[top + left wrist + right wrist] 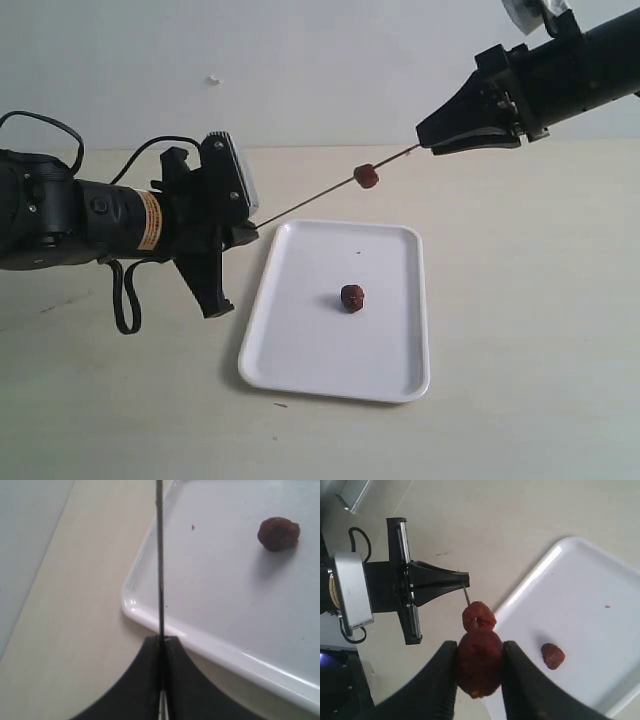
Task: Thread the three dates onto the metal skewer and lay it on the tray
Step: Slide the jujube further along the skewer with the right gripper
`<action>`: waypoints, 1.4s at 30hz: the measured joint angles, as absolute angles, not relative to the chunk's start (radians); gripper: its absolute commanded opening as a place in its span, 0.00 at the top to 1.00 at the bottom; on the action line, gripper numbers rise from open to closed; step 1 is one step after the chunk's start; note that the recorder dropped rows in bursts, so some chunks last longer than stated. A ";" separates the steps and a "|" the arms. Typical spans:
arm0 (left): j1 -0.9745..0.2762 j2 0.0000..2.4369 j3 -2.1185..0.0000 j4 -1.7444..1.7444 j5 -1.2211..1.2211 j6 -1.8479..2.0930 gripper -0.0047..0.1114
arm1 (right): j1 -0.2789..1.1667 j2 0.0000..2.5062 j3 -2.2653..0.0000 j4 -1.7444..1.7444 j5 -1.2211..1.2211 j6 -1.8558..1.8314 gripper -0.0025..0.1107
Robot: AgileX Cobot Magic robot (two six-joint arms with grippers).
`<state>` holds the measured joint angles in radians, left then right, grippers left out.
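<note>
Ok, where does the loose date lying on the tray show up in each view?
Exterior view: loose date near the picture's middle, on the tray.
Left wrist view: date in the picture's upper right.
Right wrist view: date lower right of centre.
Shared landmark: the white tray lies under it in all three.

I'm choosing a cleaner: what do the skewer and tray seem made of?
The skewer looks like metal, dull grey: very thin yet perfectly straight, with a faint sheen. The tray is probably plastic or melamine, glossy white: bright highlights run along its rounded rim; coated metal cannot be ruled out.
</note>
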<state>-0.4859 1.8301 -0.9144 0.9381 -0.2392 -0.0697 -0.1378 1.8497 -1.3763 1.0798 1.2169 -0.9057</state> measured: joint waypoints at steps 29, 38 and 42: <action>-0.488 1.830 -0.914 0.934 -0.340 -0.077 0.96 | -0.096 1.850 -1.376 1.084 1.219 -0.907 0.72; -0.488 1.830 -0.914 0.936 -0.366 -0.084 0.96 | -0.044 1.850 -1.376 1.086 1.221 -0.907 0.71; -0.488 1.830 -0.914 0.938 -0.372 -0.093 0.96 | -0.037 1.850 -1.376 1.086 1.217 -0.907 0.62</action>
